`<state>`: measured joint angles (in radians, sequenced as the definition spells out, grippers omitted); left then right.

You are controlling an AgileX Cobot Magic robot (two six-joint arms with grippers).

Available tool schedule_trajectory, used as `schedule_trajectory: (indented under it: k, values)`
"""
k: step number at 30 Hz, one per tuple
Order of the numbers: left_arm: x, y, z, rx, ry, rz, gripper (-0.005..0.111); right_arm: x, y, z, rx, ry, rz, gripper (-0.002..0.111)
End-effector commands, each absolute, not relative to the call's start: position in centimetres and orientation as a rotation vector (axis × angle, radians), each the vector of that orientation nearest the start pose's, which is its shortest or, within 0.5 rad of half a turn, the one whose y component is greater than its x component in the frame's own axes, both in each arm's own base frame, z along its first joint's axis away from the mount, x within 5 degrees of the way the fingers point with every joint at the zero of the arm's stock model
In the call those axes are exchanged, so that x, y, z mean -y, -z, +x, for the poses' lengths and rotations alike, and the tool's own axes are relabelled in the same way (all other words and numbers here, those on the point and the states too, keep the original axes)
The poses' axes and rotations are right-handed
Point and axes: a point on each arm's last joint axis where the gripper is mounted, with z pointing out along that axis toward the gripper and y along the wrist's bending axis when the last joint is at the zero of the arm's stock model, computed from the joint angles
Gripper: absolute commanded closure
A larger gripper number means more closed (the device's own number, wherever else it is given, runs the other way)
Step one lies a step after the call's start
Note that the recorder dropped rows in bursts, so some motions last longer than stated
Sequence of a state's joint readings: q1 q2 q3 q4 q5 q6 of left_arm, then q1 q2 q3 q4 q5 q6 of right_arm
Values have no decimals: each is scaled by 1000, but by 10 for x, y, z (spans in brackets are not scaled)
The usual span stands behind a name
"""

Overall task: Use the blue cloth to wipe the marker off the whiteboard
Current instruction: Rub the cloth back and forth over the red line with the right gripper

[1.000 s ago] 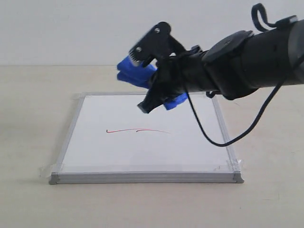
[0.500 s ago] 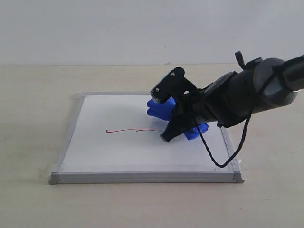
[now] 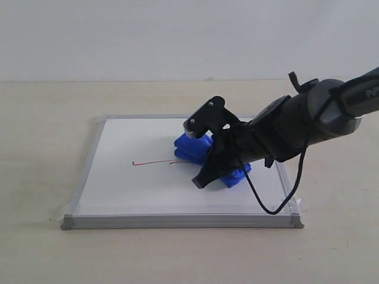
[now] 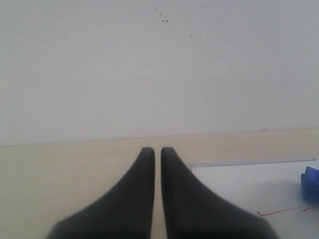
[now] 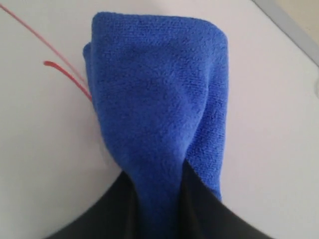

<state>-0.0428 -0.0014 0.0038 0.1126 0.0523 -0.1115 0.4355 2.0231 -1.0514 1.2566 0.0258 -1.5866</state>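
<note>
The whiteboard point(image 3: 130, 189) lies flat on the table, and the red marker line point(image 3: 153, 162) runs across its middle left. My right gripper point(image 3: 193, 155) is shut on the blue cloth point(image 3: 190, 148), pressing it on the board over the line's right end. In the right wrist view the cloth point(image 5: 154, 89) fans out from the gripper point(image 5: 159, 199), with the red line point(image 5: 60, 69) emerging beside it. My left gripper point(image 4: 157, 150) is shut and empty, off the board's corner point(image 4: 249, 184). Its view catches the line's hooked end point(image 4: 279, 211) and a bit of cloth point(image 4: 311, 183).
The board's silver frame point(image 3: 177, 221) has grey corner caps and taped corners. A black cable point(image 3: 269, 204) hangs from the right arm over the board's right side. Beige table point(image 3: 47, 118) surrounds the board, with a white wall behind.
My right gripper came down from above the board's far edge with the cloth, then slid left along the board. The cloth now covers the line's right part, so less red shows.
</note>
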Motion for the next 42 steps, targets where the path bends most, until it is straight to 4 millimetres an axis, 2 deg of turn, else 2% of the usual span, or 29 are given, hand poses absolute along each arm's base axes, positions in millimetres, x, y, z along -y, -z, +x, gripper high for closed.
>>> schedule_trajectory:
  k: [1, 4, 6, 9, 14, 16, 18, 22, 25, 27, 31, 36, 42]
  values:
    - [2, -208, 56, -1535, 32, 31, 102, -188, -99, 332, -2353, -468, -1044, 108]
    - [2, -208, 56, -1535, 32, 31, 102, -201, -103, 320, -2341, -689, -1121, 108]
    - [2, -208, 56, -1535, 32, 31, 102, -208, -104, 314, -2325, -736, -1169, 108]
    - [2, -208, 56, -1535, 32, 31, 102, -212, -102, 317, -2317, -578, -1150, 108]
    - [2, -208, 56, -1535, 32, 31, 102, -195, -104, 344, -2281, -163, -979, 108]
    - [2, -208, 56, -1535, 32, 31, 102, -188, -110, 355, -2252, -77, -929, 108]
    - [2, -208, 56, -1535, 32, 31, 102, -183, -118, 366, -2236, -72, -892, 108]
    - [2, -208, 56, -1535, 32, 31, 102, -171, -134, 388, -2211, -126, -814, 108]
    - [2, -208, 56, -1535, 32, 31, 102, -167, -139, 398, -2200, -142, -782, 108]
    - [2, -208, 56, -1535, 32, 31, 102, -170, -137, 400, -2202, -171, -797, 108]
    - [2, -208, 56, -1535, 32, 31, 102, -170, -114, 401, -2251, -169, -806, 108]
    - [2, -208, 56, -1535, 32, 31, 102, -181, -96, 390, -2312, -357, -884, 108]
    - [2, -208, 56, -1535, 32, 31, 102, -220, -87, 360, -2335, -646, -1046, 108]
